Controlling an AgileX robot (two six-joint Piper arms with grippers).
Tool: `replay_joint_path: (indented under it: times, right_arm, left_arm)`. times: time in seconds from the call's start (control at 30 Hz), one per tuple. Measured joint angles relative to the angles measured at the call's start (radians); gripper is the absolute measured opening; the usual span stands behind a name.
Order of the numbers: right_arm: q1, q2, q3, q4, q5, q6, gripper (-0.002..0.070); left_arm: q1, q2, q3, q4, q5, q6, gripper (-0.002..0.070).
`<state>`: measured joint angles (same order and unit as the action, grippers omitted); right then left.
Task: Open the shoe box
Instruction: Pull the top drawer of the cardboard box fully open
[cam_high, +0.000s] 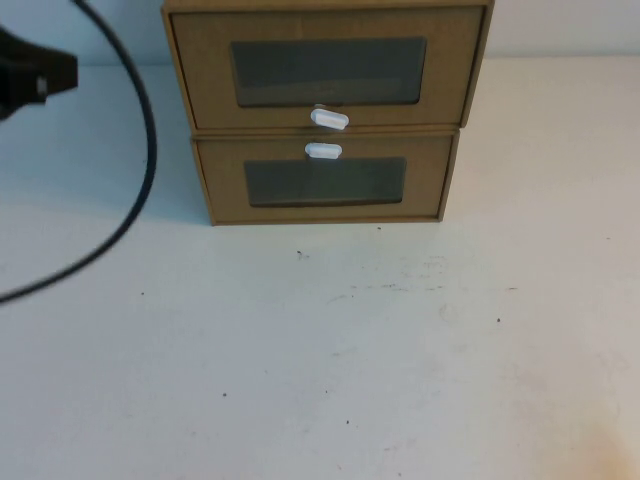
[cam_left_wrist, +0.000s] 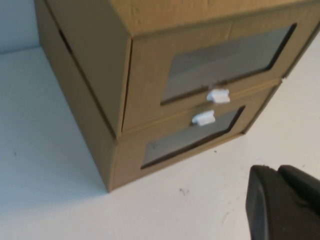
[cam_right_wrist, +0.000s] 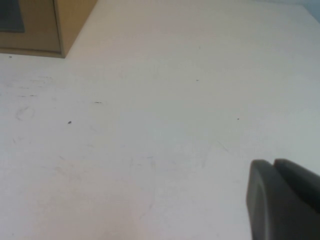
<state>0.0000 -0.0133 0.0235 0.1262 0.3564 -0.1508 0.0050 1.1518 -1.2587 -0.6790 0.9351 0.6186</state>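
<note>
Cardboard shoe box (cam_high: 325, 110), 2 windowed drawers (cam_high: 345, 180) shut; I've L gripper (cam_left_wrist: 276, 172) left of it, R gripper (cam_right_wrist: 274, 164) right, both pinched closed, empty.

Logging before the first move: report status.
Left gripper shut, front-left of the stacked shoe boxes. Right gripper shut, over the table to their right. Both boxes closed. White handles unobstructed.

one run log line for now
stacked brown cardboard shoe boxes: closed | left gripper: shut, left of boxes | right gripper: shut, over white table
</note>
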Motion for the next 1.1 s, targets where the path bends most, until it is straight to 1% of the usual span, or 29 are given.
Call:
replay_joint_path:
  times: [0.3, 0.4, 0.5, 0.73, 0.83, 0.93, 1.1]
  right_arm:
    - [0.0, 0.0, 0.0, 0.0, 0.0, 0.0, -0.0013]
    - [0.0, 0.0, 0.0, 0.0, 0.0, 0.0, -0.0014]
    - [0.0, 0.0, 0.0, 0.0, 0.0, 0.0, -0.0013]
    - [0.0, 0.0, 0.0, 0.0, 0.0, 0.0, -0.0013]
    - [0.0, 0.0, 0.0, 0.0, 0.0, 0.0, -0.0014]
    - [0.0, 0.0, 0.0, 0.0, 0.0, 0.0, -0.0014]
    - [0.0, 0.0, 0.0, 0.0, 0.0, 0.0, -0.0013]
  left_arm:
    - [0.0, 0.363, -0.483, -0.071, 0.13, 0.026, -0.0005]
    - [-0.014, 0.468, -0.633, -0.087, 0.16, 0.027, -0.0005]
    - [-0.05, 0.559, -0.762, -0.087, 0.167, 0.027, -0.0005]
    - [-0.169, 0.783, -1.049, -0.091, 0.169, 0.023, -0.0005]
    - [-0.205, 0.867, -1.137, -0.087, 0.169, 0.006, -0.0005]
    - [-0.233, 0.935, -1.19, -0.055, 0.169, -0.006, -0.0005]
    - [-0.254, 1.012, -1.201, -0.021, 0.163, -0.014, -0.0005]
